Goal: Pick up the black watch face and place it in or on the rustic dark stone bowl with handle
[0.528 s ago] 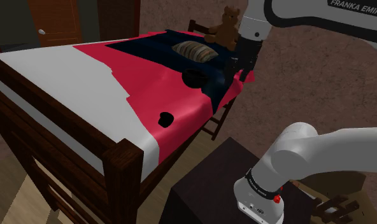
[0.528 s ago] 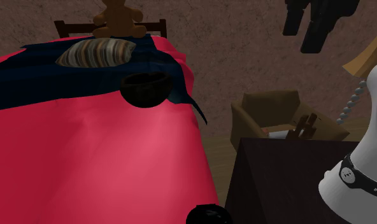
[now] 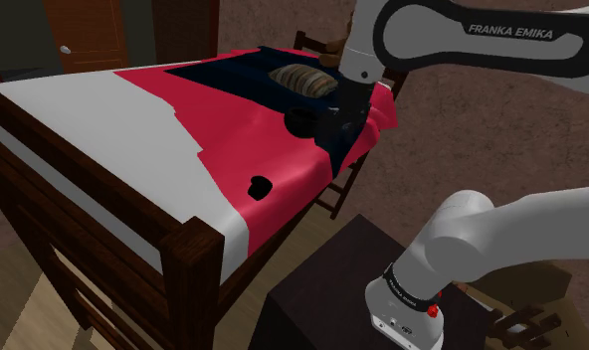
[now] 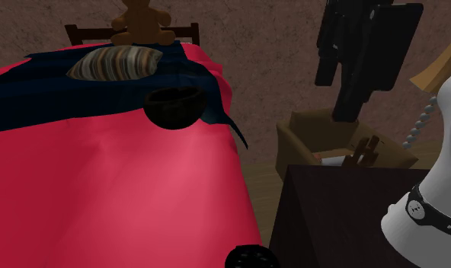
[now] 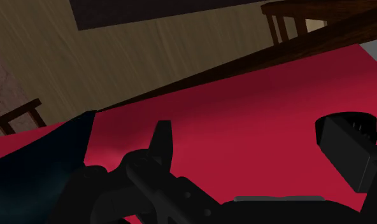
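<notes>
While its two black fingers (image 5: 162, 143) stand wide apart in the wrist view, the all-black two-finger hand (image 5: 254, 137) holds nothing, and the red bedspread (image 5: 244, 102) shows through the gap between them. In the shoulder view the hand (image 3: 344, 114) hangs in the upper middle of the frame, just right of the dark, round stone bowl (image 3: 304, 120). I cannot tell from there whether they touch. In the second exterior view the hand (image 4: 338, 91) is at the upper right, clear of the bowl (image 4: 173, 106) at upper centre.

The small black watch face (image 3: 258, 185) lies on the red bedspread near the centre of the shoulder view, down and left of the bowl and well apart from the hand. In the second exterior view the watch face (image 4: 251, 257) sits at the bottom edge.

The bowl rests where the red cover meets a navy blanket (image 3: 233, 78), with a striped brown pillow (image 3: 302, 78) just behind it. A brown teddy bear (image 4: 140, 19) sits against the bed's dark wooden headboard (image 4: 182, 30) at the top of the second exterior view. A dark wooden bed frame (image 3: 183, 259) and a white sheet (image 3: 94, 149) fill the left of the shoulder view. An open cardboard box (image 4: 331, 133) stands on the floor beside the dark box stand (image 3: 322, 298).

The white arm (image 3: 511, 32) reads "FRANKA EMIKA" at the upper right.
</notes>
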You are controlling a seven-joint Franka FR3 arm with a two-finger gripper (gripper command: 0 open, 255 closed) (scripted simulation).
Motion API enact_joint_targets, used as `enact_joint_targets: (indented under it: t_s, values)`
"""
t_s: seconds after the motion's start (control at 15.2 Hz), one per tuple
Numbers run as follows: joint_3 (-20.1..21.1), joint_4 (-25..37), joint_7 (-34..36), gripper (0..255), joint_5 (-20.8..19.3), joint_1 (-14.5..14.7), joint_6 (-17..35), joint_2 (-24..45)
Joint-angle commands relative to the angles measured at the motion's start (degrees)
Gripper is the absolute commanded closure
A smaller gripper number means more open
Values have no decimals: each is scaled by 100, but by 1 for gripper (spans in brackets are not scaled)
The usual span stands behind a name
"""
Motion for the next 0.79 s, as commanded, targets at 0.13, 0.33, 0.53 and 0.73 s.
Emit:
enact_joint_targets:
  t_s: [0.13, 0.33, 0.53, 0.73]
  values:
    - [294, -170, 267, 0, 229, 159, 748, 504]
    - [506, -185, 444, 0, 353, 255, 1281, 969]
    - [719, -130, 625, 0, 436, 335, 1800, 1486]
    - [929, -7, 819, 0, 463, 400, 2294, 2047]
